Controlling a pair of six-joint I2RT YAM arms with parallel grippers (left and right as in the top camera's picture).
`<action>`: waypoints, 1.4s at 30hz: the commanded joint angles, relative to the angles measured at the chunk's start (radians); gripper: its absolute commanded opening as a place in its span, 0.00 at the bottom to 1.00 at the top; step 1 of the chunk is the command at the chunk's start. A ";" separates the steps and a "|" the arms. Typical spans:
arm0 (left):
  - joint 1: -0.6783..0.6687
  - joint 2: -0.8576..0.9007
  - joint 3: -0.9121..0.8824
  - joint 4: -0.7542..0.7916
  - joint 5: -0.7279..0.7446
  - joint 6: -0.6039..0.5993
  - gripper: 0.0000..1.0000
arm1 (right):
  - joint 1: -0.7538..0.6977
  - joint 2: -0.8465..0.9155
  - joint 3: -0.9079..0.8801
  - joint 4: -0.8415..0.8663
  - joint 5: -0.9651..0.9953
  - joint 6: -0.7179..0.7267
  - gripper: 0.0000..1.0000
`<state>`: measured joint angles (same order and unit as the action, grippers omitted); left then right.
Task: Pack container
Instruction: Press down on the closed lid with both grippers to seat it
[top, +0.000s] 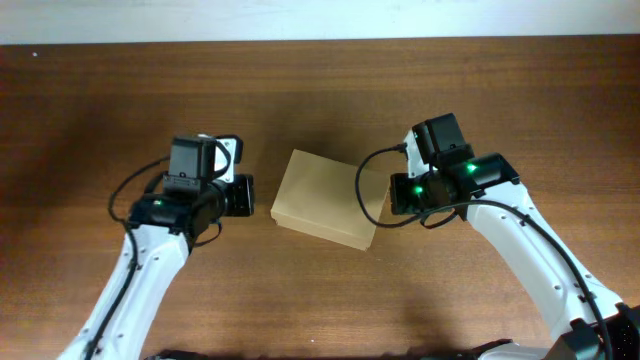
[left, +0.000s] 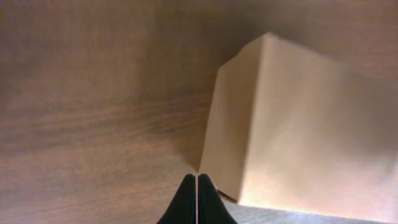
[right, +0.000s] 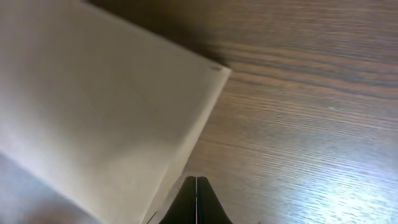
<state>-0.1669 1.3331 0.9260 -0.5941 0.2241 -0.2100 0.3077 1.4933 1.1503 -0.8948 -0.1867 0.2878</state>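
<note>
The desk (top: 320, 80) carries the container (top: 325, 198) at its centre, lid down and sitting skewed. My left tool (top: 248, 195) waits at its 9 o'clock and my right tool (top: 392, 196) at its 3 o'clock. Both are pressed together and empty, just beside its walls. I'd push evenly from both sides, or it may spin.

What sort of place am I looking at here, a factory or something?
Probably a robotics lab test bench rather than a factory: a white left arm and right arm flank one closed cardboard box on a wooden table.
</note>
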 joint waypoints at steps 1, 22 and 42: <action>0.005 0.044 -0.064 0.059 0.049 -0.059 0.02 | 0.005 0.028 0.015 0.002 0.068 0.070 0.04; -0.026 0.206 -0.097 0.206 0.262 -0.089 0.02 | 0.006 0.154 0.015 0.189 -0.018 0.088 0.04; -0.092 0.203 -0.097 0.203 0.240 -0.089 0.02 | 0.005 0.156 0.017 0.243 0.004 0.084 0.04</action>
<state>-0.2401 1.5326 0.8349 -0.3962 0.4343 -0.2928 0.3016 1.6470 1.1503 -0.6472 -0.1555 0.3668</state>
